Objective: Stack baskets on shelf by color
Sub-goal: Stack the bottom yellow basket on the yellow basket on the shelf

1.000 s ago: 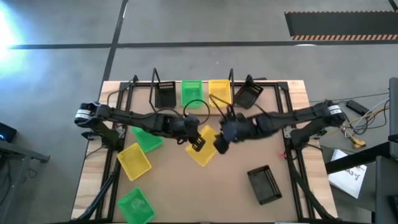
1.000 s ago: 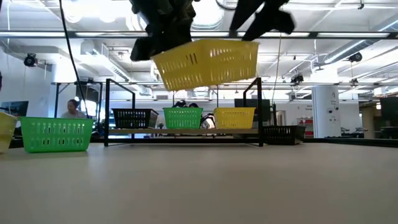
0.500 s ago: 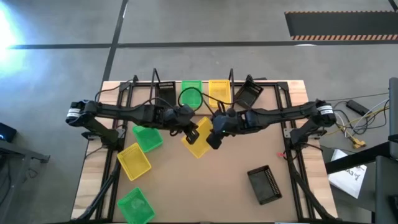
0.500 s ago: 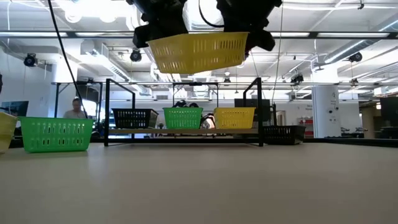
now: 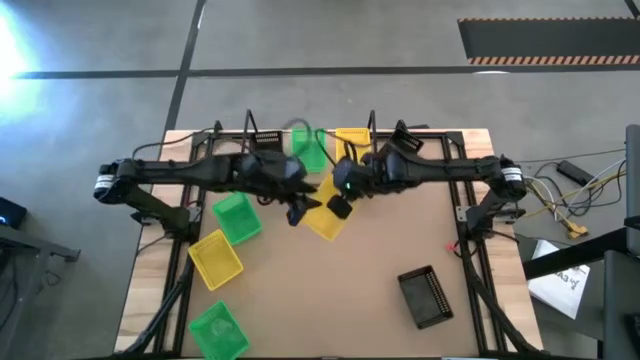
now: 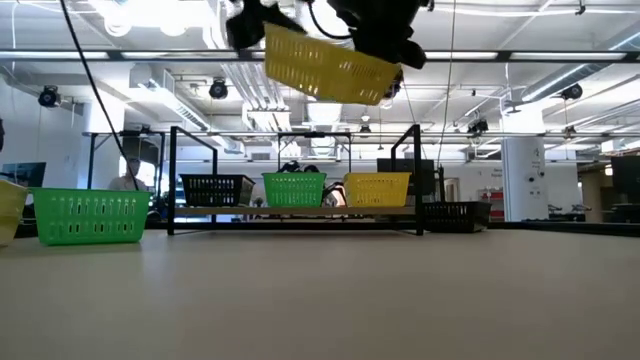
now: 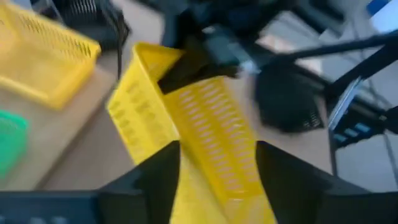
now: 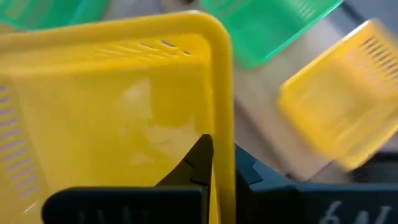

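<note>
The left gripper is opening while the right gripper clamps one tilted yellow basket aloft before the shelf.

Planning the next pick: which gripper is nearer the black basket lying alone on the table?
Right. The right gripper, shut on the lifted yellow basket, is up-left of the black basket; the left gripper is letting go of the yellow basket's far side.

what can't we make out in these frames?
- Left gripper jaws: high view too small; left wrist view shows only blurred fingers around the held yellow basket.
- Low view: both grippers cut off by the top edge.
- Basket beside the shelf: too dark and small in low view.
</note>
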